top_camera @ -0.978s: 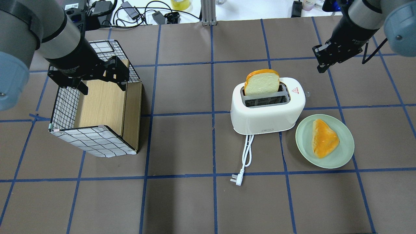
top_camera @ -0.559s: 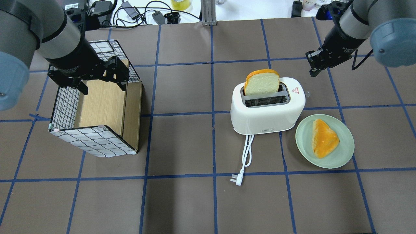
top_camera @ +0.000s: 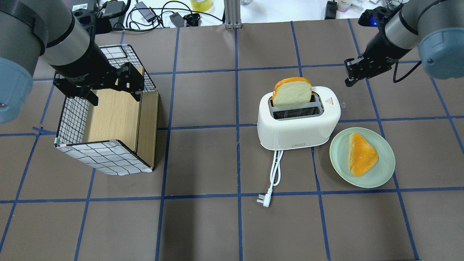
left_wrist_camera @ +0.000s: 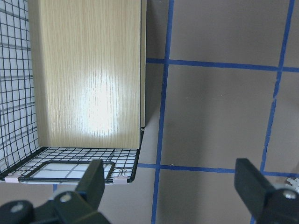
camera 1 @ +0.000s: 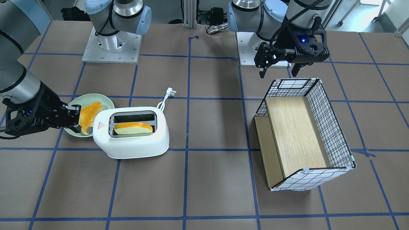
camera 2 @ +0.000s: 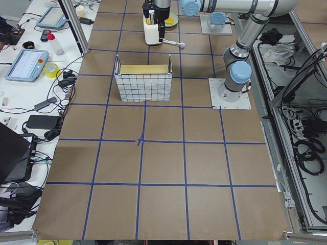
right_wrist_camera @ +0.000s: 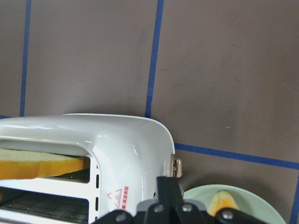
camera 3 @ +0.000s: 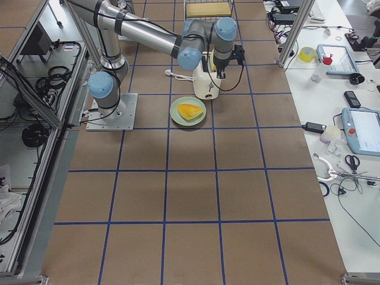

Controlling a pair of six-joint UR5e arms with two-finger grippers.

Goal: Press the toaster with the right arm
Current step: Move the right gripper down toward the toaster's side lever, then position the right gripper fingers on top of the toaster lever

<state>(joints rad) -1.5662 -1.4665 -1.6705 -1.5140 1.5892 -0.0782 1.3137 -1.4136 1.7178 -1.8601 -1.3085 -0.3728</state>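
right fingers (right_wrist_camera: pixel 168 189) pressed together, low centre of frame, beside one end of the glossy rounded white plastic toaster (right_wrist_camera: pixel 126 140); left fingers (left_wrist_camera: pixel 95 179) spread wide over a wire-mesh, wood-floored basket (left_wrist_camera: pixel 16 93).

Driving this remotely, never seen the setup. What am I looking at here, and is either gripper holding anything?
Two robot arms stand at a taped brown table. One camera looks down over the robot's shoulders, one faces it, two watch from the table ends, and one sits on each wrist. On the table are a white toaster with a bread slice sticking up, a green plate with another bread piece, and a wire basket. The right gripper is shut and empty, near the toaster's end knob. The left gripper hangs open and empty by the basket.
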